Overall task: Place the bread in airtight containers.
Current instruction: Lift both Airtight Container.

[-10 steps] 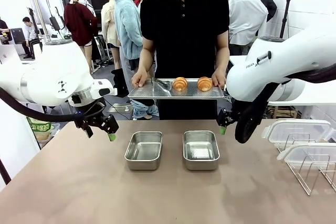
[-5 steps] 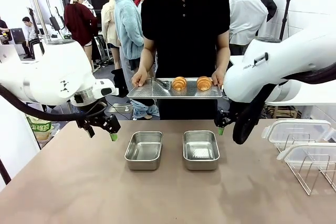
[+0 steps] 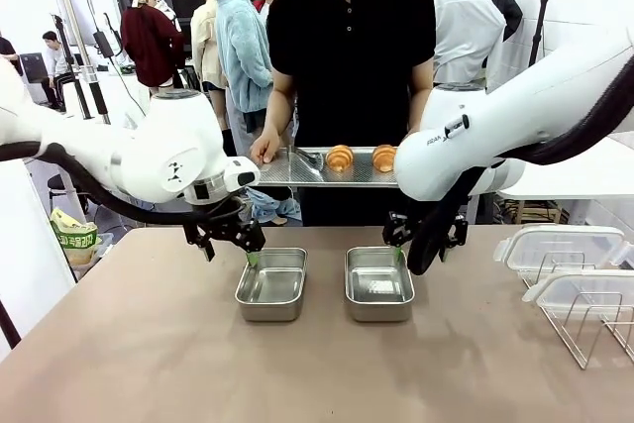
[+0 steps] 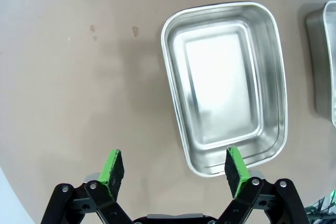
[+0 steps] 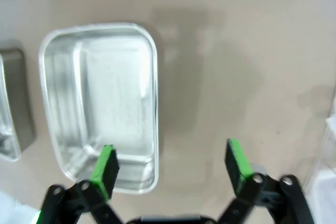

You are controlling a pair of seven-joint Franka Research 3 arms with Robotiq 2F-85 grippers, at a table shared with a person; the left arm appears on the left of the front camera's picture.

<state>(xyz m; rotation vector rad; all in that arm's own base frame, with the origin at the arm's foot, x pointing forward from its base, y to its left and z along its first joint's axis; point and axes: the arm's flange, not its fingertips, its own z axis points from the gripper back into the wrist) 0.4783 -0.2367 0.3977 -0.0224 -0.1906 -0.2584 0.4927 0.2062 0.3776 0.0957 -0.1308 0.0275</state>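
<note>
Steel, shiny: left tin (image 3: 271,284) and right tin (image 3: 378,282), rectangular with rounded corners, side by side on your matte brown table (image 3: 139,364).

Golden, ridged: left croissant (image 3: 340,158) and right croissant (image 3: 384,157), on the flat metal tray (image 3: 282,171) the person holds beyond the far edge.

Left gripper (image 3: 228,245) and right gripper (image 3: 426,243): fingers spread, nothing between them.

From above, your wrist views show each tin's smooth floor. Each gripper has one green pad over its tin's rim and the other over bare table.
</note>
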